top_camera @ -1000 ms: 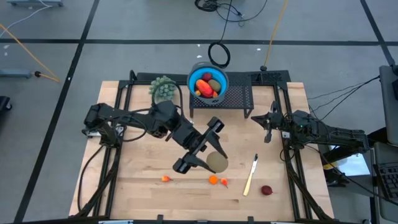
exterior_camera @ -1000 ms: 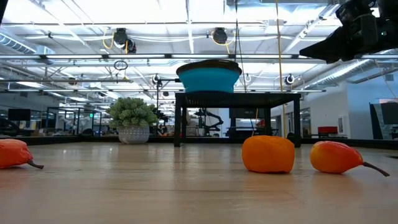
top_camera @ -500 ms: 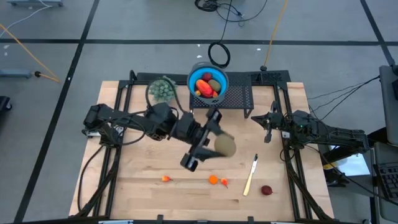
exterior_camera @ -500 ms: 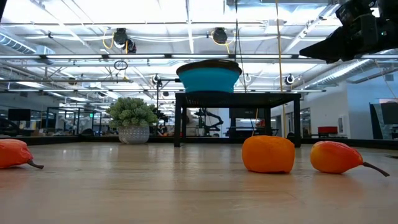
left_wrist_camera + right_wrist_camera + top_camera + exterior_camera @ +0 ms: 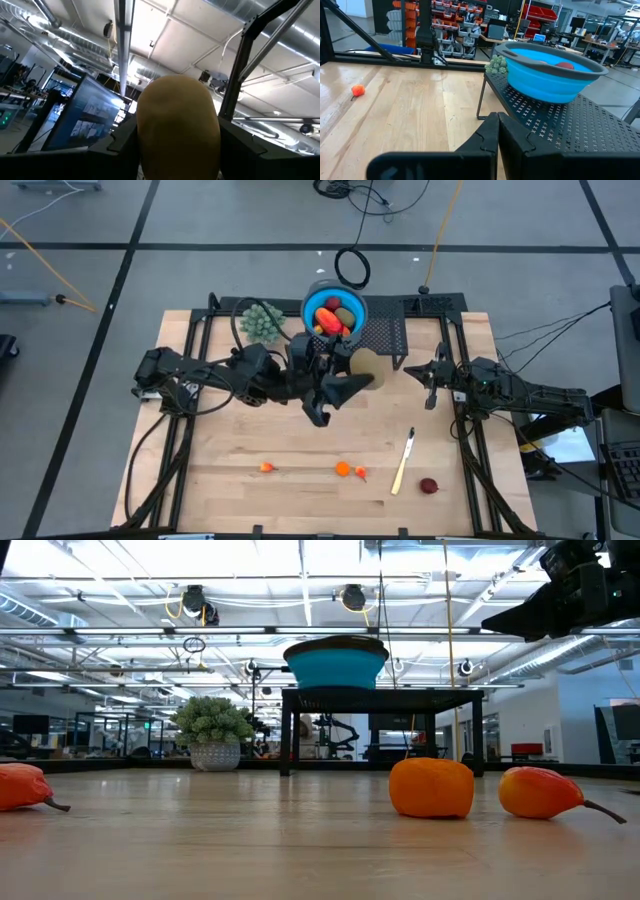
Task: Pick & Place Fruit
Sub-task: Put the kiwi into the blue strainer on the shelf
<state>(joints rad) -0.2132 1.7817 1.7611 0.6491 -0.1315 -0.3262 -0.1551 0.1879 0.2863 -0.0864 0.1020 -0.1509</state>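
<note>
Frame centre: left gripper (image 5: 352, 375) pinches a tan potato (image 5: 366, 364), raised beside the blue bowl (image 5: 335, 312). Right gripper (image 5: 430, 385), pressed together, waits at right.

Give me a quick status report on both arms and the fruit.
Left gripper holds tan oval fruit raised beside blue bowl. Right gripper shut, parked right. Small fruit on table. Path clear.

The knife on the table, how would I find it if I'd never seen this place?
Start at the blue bowl on the black rack at the table's far edge, then come toward the near edge, a little right. The knife lies between two small orange fruits and a dark red fruit. It's the only long, thin, pale thing.
</note>
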